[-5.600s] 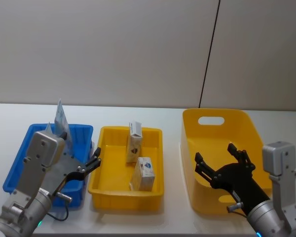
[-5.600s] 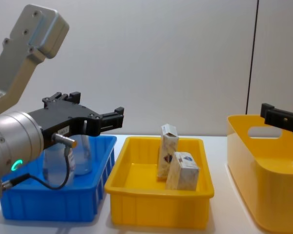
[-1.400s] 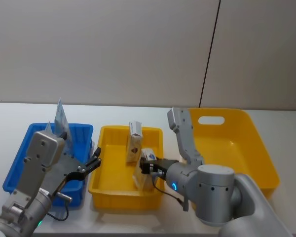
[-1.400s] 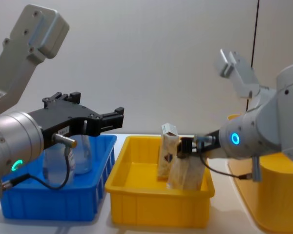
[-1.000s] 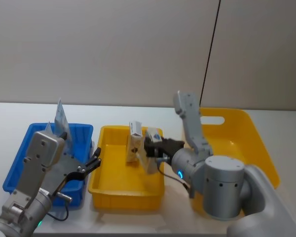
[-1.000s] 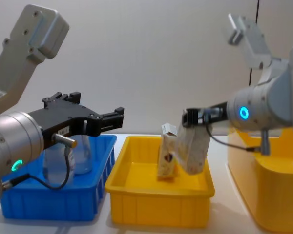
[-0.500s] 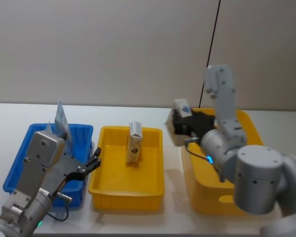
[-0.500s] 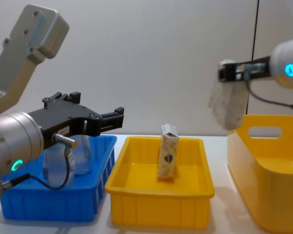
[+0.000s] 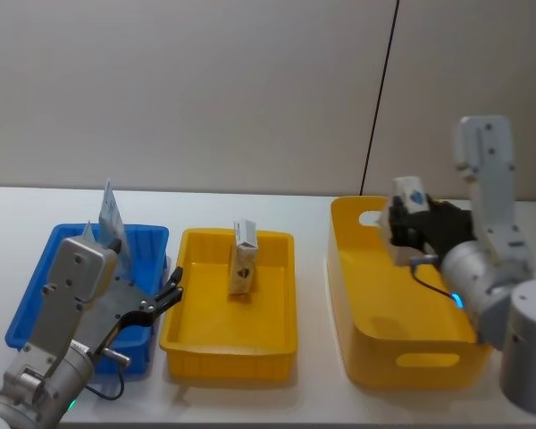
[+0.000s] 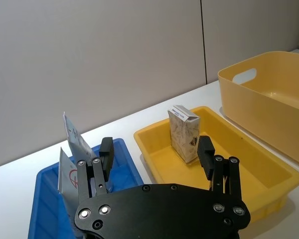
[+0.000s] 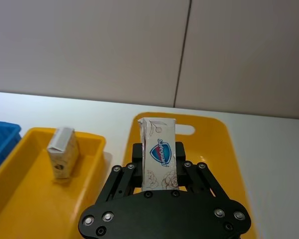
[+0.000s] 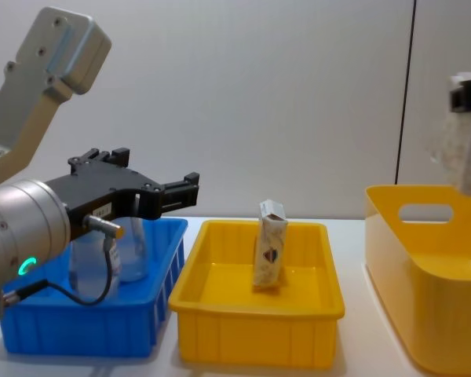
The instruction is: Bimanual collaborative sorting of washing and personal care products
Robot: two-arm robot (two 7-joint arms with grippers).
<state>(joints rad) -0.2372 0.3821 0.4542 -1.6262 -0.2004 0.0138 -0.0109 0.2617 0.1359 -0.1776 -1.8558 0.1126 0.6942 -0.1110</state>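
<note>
My right gripper (image 9: 400, 229) is shut on a squat cream carton (image 9: 406, 214) with a blue emblem, holding it in the air over the large yellow bin (image 9: 411, 359). The right wrist view has this carton (image 11: 158, 142) upright between the fingers, with the bin below it. A tall cream carton (image 9: 243, 257) stands upright in the shallow yellow tray (image 9: 223, 349). Pale tubes (image 9: 110, 214) with red print lean in the blue bin (image 9: 34, 299). My left gripper (image 9: 168, 293) hovers open between the blue bin and the tray, holding nothing.
Three containers stand in a row on the white table: blue bin (image 12: 78, 326), yellow tray (image 12: 255, 345), large yellow bin (image 12: 432, 314) with handle slots. Bare table lies behind them up to a grey wall.
My right gripper has carried the squat carton to the right, from above the gap beside the tray to over the large yellow bin. The left arm has stayed still.
</note>
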